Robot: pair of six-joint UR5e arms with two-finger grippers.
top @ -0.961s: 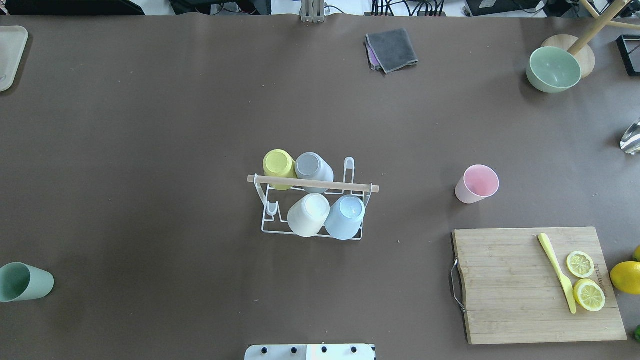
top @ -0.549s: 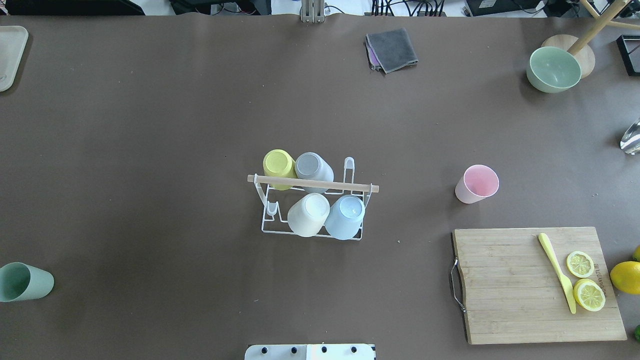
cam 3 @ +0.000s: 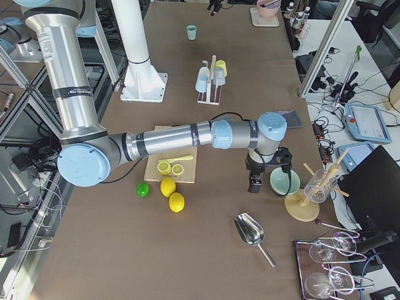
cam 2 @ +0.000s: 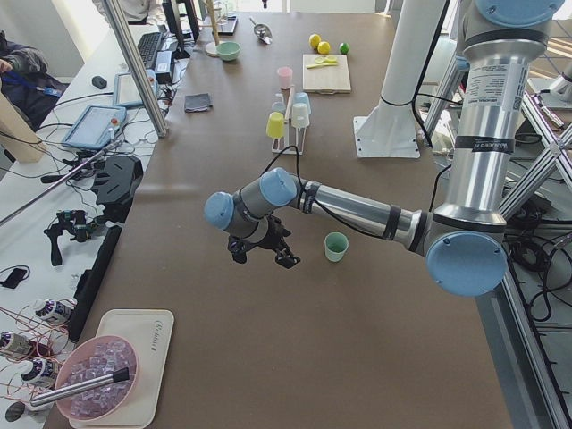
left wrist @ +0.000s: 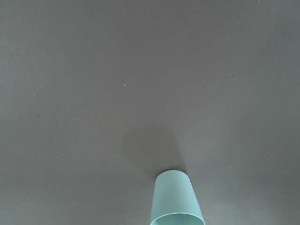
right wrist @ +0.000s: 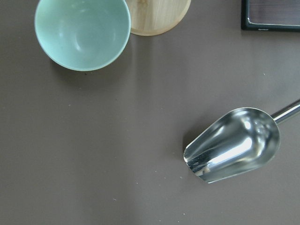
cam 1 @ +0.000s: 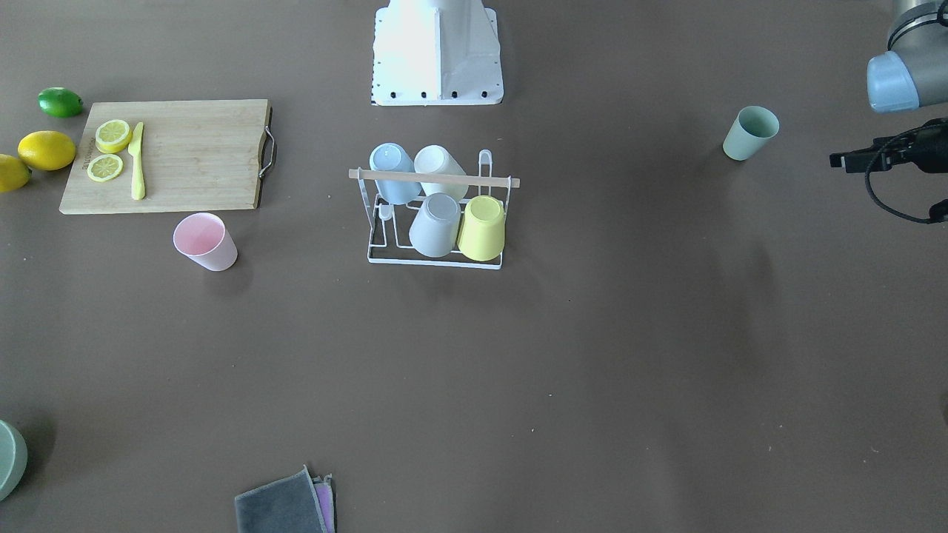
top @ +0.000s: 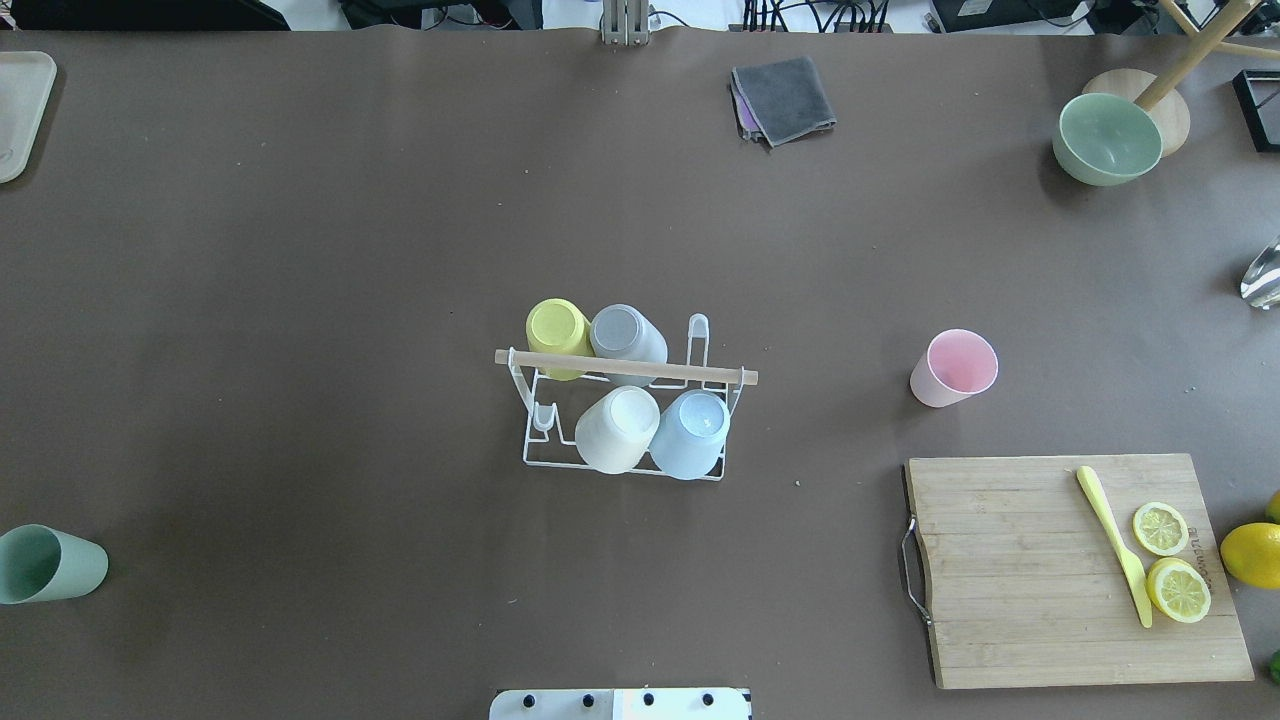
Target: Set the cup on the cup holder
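The cup holder stood mid-surface, four cups upturned on its pegs. The green cup stood upright well off to my left — the pink cup to my right. Both pairs of jaws were wide apart.

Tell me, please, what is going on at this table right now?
The robot is to put cups on the cup holder, which already carries a yellow cup, grey cup, white cup and blue cup upside down. A green cup and a pink cup stand loose on the table. The left gripper hangs beside the green cup, not touching it; the right gripper hangs far off near a green bowl and a metal scoop. Neither seems to hold anything.
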